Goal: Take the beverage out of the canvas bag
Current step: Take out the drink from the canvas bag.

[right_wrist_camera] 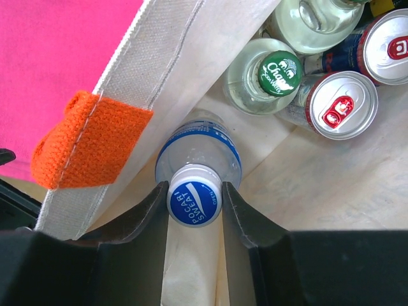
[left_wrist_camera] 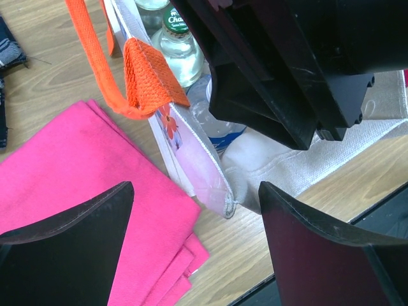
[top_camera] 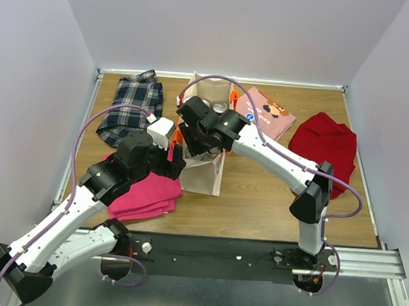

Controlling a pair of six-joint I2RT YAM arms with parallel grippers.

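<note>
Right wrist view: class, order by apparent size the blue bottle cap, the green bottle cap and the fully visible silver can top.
1. silver can top
2. blue cap
3. green cap
The blue cap seems nearer the camera, so its lead over green is unsure.

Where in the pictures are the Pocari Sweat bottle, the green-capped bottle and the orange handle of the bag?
Pocari Sweat bottle [right_wrist_camera: 194, 204]: right wrist view, on its blue cap.
green-capped bottle [right_wrist_camera: 278, 73]: right wrist view, on the cap.
orange handle [right_wrist_camera: 83, 140]: right wrist view, on its sewn end.

Woven canvas bag [right_wrist_camera: 153, 57], glossy plastic bottle [right_wrist_camera: 197, 167]
</note>
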